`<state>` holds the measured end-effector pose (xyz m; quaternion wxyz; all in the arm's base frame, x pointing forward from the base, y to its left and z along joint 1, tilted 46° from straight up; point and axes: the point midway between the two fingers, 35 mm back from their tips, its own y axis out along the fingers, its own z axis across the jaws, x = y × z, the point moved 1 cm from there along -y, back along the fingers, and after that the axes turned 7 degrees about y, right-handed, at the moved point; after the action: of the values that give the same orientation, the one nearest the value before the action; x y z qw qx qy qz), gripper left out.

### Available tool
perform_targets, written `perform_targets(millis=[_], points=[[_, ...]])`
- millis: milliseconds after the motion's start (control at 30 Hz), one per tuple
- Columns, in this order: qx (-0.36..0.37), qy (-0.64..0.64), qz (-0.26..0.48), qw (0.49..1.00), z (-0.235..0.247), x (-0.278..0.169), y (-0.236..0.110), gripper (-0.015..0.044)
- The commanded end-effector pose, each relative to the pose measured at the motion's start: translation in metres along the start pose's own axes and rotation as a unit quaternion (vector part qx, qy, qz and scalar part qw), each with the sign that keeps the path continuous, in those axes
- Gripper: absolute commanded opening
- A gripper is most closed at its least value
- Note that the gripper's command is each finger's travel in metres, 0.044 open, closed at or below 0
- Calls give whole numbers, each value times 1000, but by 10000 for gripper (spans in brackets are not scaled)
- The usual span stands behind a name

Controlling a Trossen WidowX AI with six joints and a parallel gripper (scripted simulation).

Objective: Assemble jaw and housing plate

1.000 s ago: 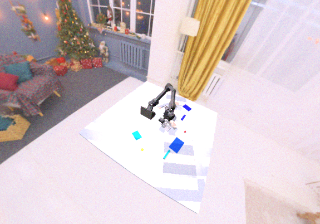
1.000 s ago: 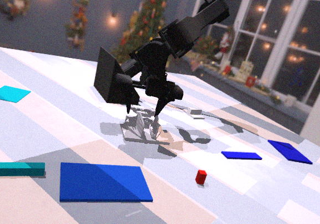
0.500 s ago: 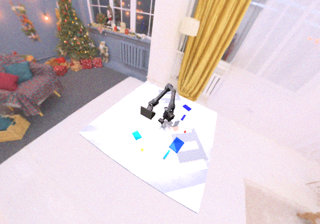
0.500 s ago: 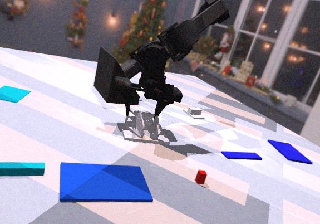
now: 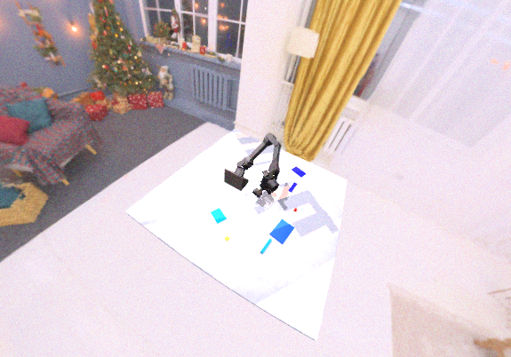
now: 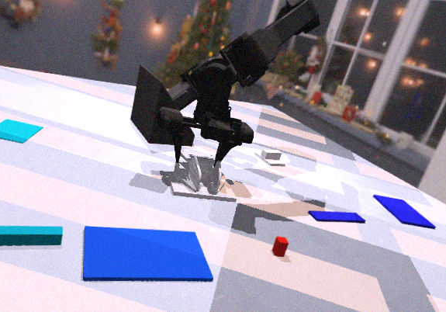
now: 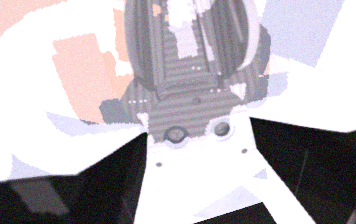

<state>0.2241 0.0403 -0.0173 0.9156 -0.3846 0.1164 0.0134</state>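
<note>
My gripper [image 5: 264,194] [image 6: 197,164] [image 7: 195,129] is shut on the housing plate [image 7: 199,138], a pale plate with two round holes, held low at the gear end of the mechanism. A round grey end shows in the left hole; the right hole is darker. Two curved grey jaws [image 7: 137,47] [image 7: 247,42] run away from the plate, roughly side by side. They stand over the pale base [image 6: 184,191]. The gear teeth and pins are mostly hidden under the plate. Whether the plate lies flat on both stubs I cannot tell.
A dark upright panel [image 5: 235,178] [image 6: 148,109] stands beside the arm. A small grey block [image 6: 271,155] on a white pad is behind the mechanism. A blue slab [image 5: 282,232] [image 6: 144,254], cyan bar [image 5: 266,246] [image 6: 18,235] and red block [image 5: 295,210] [image 6: 280,247] lie in front.
</note>
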Motion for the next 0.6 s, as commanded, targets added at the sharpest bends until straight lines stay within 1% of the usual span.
perform_targets(millis=[0,567], points=[[2,2,0,1000,0,0,1,351],[2,2,0,1000,0,0,5,351]])
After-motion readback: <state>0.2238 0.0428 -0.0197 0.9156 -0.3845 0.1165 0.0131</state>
